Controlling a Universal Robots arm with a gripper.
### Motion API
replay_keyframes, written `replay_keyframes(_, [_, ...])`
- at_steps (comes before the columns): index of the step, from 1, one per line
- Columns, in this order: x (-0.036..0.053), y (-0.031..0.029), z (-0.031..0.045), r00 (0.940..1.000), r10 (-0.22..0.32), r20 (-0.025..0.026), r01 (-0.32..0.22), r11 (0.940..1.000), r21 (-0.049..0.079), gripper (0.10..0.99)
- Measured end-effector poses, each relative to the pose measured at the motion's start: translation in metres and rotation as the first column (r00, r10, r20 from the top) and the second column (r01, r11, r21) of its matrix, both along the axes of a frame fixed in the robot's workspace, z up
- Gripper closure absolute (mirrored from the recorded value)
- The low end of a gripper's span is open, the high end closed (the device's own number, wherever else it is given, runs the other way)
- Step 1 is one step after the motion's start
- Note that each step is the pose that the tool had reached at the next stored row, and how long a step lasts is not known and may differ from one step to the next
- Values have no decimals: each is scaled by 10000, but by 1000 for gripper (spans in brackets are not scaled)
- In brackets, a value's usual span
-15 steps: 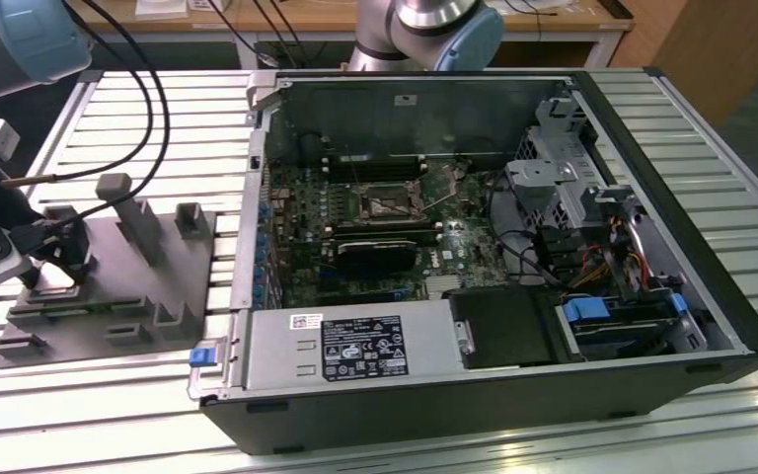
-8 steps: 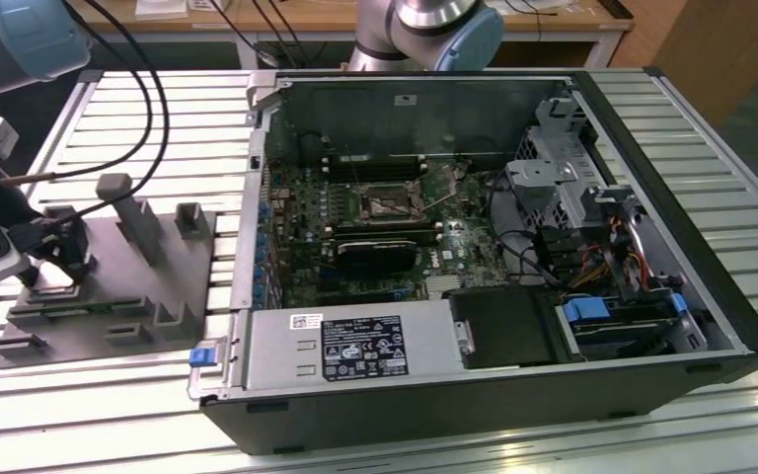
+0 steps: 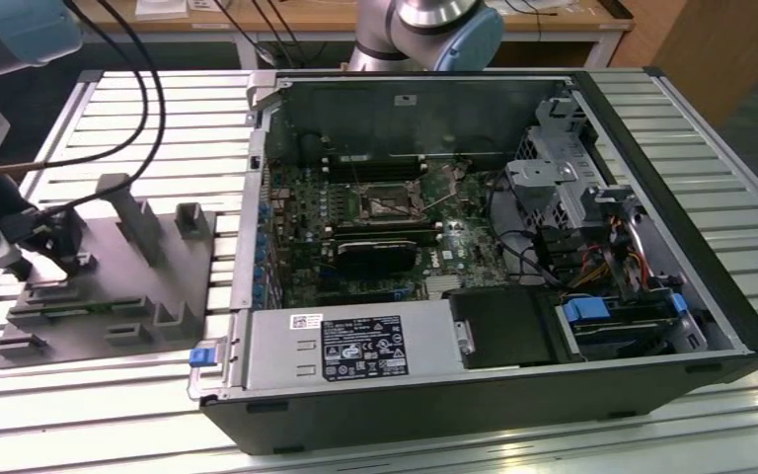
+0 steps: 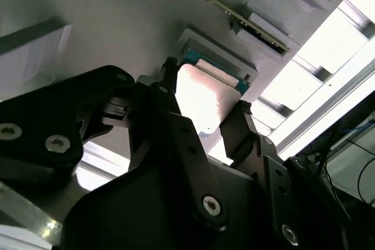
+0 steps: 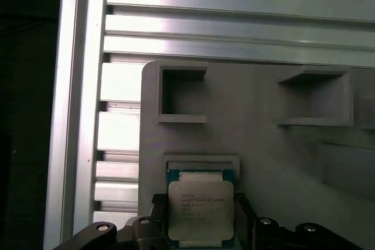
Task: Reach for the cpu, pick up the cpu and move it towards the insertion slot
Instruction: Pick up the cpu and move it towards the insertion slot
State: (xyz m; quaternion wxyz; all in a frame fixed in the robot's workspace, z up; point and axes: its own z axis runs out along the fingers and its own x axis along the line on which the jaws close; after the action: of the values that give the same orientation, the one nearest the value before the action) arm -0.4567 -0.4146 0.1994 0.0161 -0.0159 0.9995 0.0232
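- Lying metal face up in a shallow seat of the grey tray (image 5: 269, 156): the cpu (image 5: 201, 210), green rim showing around its edge.
- Gripped at two opposite edges by the black fingers (image 4: 237, 126) of the gripper (image 4: 202, 102), which are closed against the chip in both wrist views.
- Seated against the tray, with the seat's raised frame just beyond one free edge.
- Placed, in the exterior view, at that view's left on the slatted table (image 3: 129, 410), tray beside the open case (image 3: 485, 400).
- Set on the board inside the case, well apart from the cpu and toward the exterior view's right: the slot (image 3: 390, 204), dark centre in a metal bracket.
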Motion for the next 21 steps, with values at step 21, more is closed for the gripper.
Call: replay_keyframes(21, [0, 0, 424, 10000, 0, 2, 0, 10000, 1, 545])
